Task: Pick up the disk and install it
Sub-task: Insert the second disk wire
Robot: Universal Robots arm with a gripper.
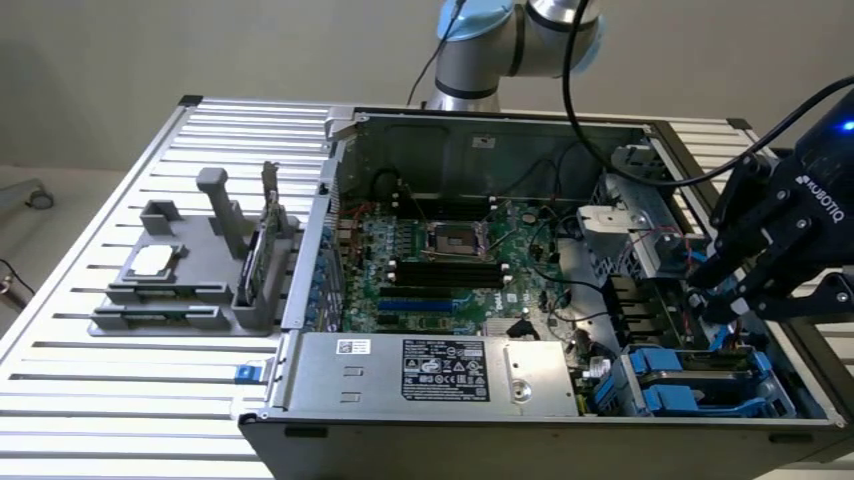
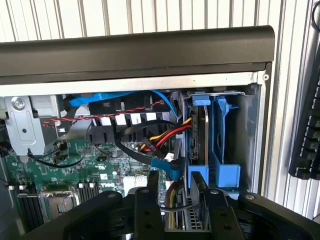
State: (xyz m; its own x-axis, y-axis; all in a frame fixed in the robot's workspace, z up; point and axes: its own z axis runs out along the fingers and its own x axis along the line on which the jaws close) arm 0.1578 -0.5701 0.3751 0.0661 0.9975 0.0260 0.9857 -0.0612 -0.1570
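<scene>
Fingers (image 2: 172,192) over disk (image 2: 199,131), cables (image 2: 165,135) beside

Soft even light, slight blur

an open computer case (image 1: 534,250) is lying on a slatted table (image 1: 134,420), filling the middle and right of the exterior view. a motherboard (image 1: 441,270) is sitting in the case's middle, with a power supply (image 1: 441,375) lying below it in the frame. drive bays (image 1: 694,380) are sitting in the case's lower right corner, and the gripper (image 1: 714,300) is hanging just above them. a fixture block (image 1: 187,280) is standing on the table left of the case, with a small chip (image 1: 151,262) resting on it.
</scene>
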